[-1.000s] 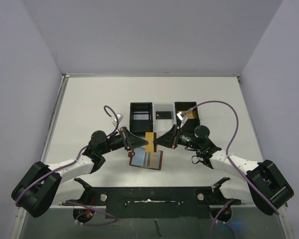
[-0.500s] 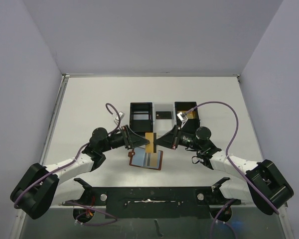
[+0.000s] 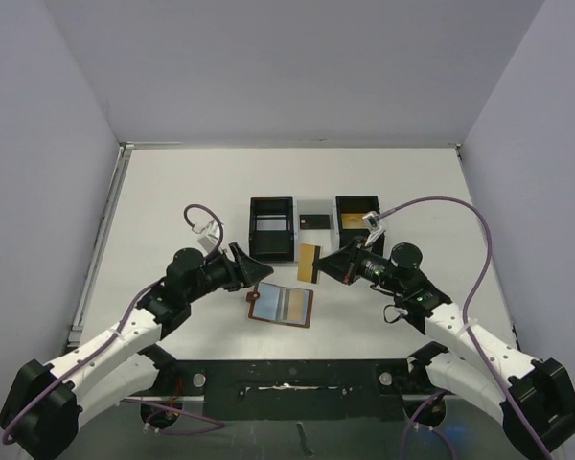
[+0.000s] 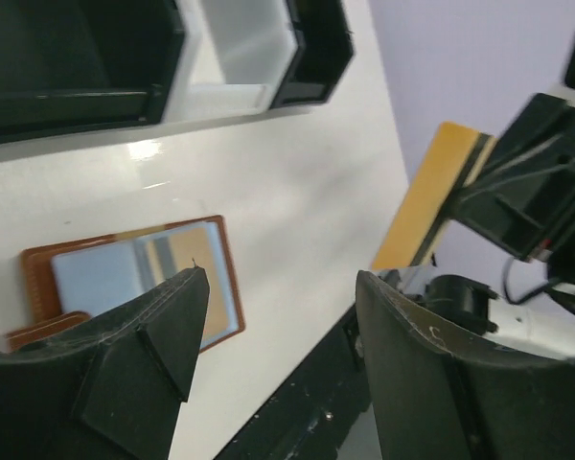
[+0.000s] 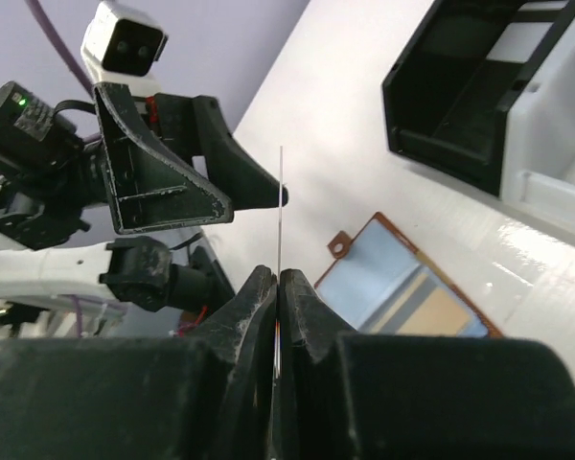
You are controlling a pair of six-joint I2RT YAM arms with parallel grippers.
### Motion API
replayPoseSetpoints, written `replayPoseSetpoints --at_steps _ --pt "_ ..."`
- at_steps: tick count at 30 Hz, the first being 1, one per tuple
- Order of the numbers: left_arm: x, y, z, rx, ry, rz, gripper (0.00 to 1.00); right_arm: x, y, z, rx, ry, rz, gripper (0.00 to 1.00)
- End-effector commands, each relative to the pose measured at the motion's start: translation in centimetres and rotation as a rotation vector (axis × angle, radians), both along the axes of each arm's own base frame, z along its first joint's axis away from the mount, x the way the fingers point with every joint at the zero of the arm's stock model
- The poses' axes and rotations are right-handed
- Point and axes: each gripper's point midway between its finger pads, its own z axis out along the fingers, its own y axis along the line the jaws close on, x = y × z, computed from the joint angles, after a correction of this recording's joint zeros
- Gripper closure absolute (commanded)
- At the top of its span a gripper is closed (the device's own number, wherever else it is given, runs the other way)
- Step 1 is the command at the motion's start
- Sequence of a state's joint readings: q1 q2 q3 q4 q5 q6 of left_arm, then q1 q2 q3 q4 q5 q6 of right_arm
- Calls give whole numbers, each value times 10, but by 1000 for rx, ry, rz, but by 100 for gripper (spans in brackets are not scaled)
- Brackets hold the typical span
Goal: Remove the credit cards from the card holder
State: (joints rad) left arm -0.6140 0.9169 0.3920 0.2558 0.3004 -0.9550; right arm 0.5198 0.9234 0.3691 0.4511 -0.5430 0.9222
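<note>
the right hand is clamped on a thin gold-tan credit card, held on edge above the white bench. the left hand stands apart, gripping nothing. the reddish-brown leather card holder lies open near the middle of the bench's near edge.

The gold-tan credit card is aloft on edge, just beyond the brown card holder lying open.

arms: white links, black joints | cables: purple | left claw, right claw: black
</note>
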Motion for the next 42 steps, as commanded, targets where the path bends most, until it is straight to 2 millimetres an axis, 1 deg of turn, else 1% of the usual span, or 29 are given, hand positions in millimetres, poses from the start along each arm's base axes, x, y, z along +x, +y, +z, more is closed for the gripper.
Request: replayPoseSetpoints --at_steps 1,3,4,6,7,9,11,12,13,15,16,18,21,23,25,27,29,30,32,36,38,39,42 --pt "11 28 -6 152 -37 128 37 20 -18 13 -161 -133 -105 100" --pt "13 40 -6 211 -54 164 36 25 -27 16 -211 -180 -150 100" --pt "14 45 -5 238 -63 181 32 28 -32 19 -235 -216 -172 100" --pt "15 57 -5 300 -72 211 30 32 -41 24 -273 -279 -220 100" --pt "18 63 1 332 -85 235 30 30 -40 26 -289 -327 -209 100" --pt "23 74 16 373 -146 274 30 26 -37 25 -348 -400 -166 100" --pt "27 86 26 408 -192 320 29 25 -36 20 -447 -462 -132 100" --pt "29 92 31 439 -216 336 29 24 -36 13 -509 -487 -114 100" --pt "32 97 32 475 -223 349 29 24 -36 6 -590 -550 -70 100" --pt "35 104 28 555 -216 344 29 27 -43 -9 -736 -592 -33 100" --pt "37 104 32 582 -230 333 29 32 -49 -15 -813 -592 -36 100" --pt "40 105 36 631 -261 310 29 44 -63 -19 -931 -585 -64 100" --pt "47 116 34 710 -286 324 29 63 -75 -6 -1025 -649 -112 100" --pt "54 126 29 748 -266 347 28 78 -87 8 -1040 -686 -170 100" --pt "59 132 21 747 -236 347 27 93 -102 19 -1028 -703 -214 100" --pt "64 138 8 721 -185 340 25 105 -116 31 -1012 -704 -239 100" --pt "70 144 3 686 -143 346 25 118 -132 36 -1011 -688 -258 100" --pt "72 148 2 674 -132 359 25 123 -135 37 -1004 -685 -249 100" --pt "75 149 1 666 -131 366 25 133 -137 29 -1023 -662 -199 100" --pt "76 150 -3 679 -123 361 25 158 -142 8 -1160 -653 -87 100" --pt "76 150 -4 684 -127 352 24 171 -145 2 -1211 -661 -61 100" --pt "76 151 -3 687 -132 356 24 176 -146 -4 -1235 -657 -30 100" --pt "77 154 -1 696 -138 370 24 188 -141 -14 -1253 -669 69 100"
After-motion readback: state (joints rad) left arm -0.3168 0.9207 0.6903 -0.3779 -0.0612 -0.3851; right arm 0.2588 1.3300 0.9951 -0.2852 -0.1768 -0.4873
